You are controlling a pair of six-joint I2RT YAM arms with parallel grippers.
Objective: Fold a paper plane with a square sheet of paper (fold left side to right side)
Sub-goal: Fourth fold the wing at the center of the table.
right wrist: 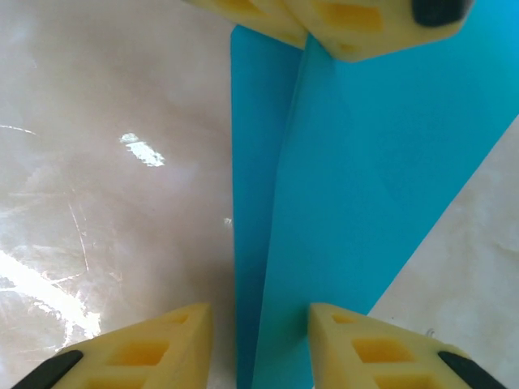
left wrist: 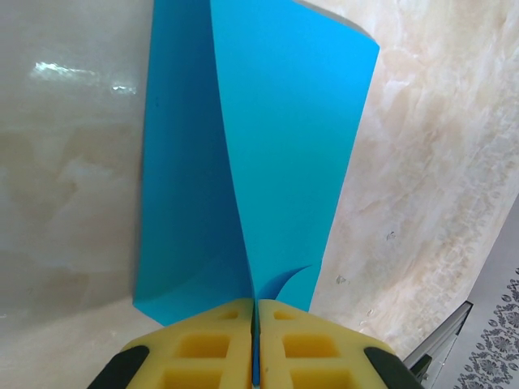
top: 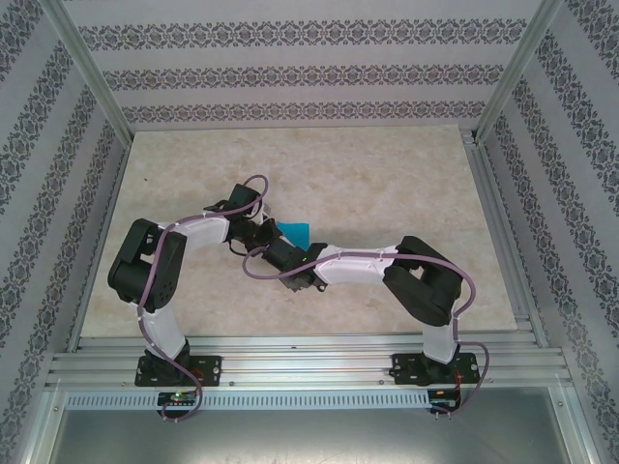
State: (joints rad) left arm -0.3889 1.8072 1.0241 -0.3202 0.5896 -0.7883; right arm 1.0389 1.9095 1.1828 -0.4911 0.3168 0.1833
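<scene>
Patterned walls (top: 290,72), marble tabletop (top: 387,184), alu frame (top: 309,358).

L arm (top: 198,232) & R arm (top: 360,263): white link shells, black joint housings, purple cables (top: 473,290), black base plates (top: 179,367). Fingers (left wrist: 203,348): yellow blocks w/ square recesses, black corner caps.

Beige marble-pattern tabletop (top: 387,174): flat, glossy, pale veining. Bright glare patch (left wrist: 73,77) on it in left wrist view, and another glare patch (right wrist: 142,150) in right wrist view. White wall panels with dark floral bands (top: 290,72) at back and both sides. Slanted aluminium frame posts at back corners: left post (top: 92,72), right post (top: 519,68). Ribbed aluminium rails (top: 309,360) along near edge of tabletop. Perforated white strip (top: 309,399) just below rails. Plain grey metal sheet (top: 309,435) at bottom of top view.
</scene>
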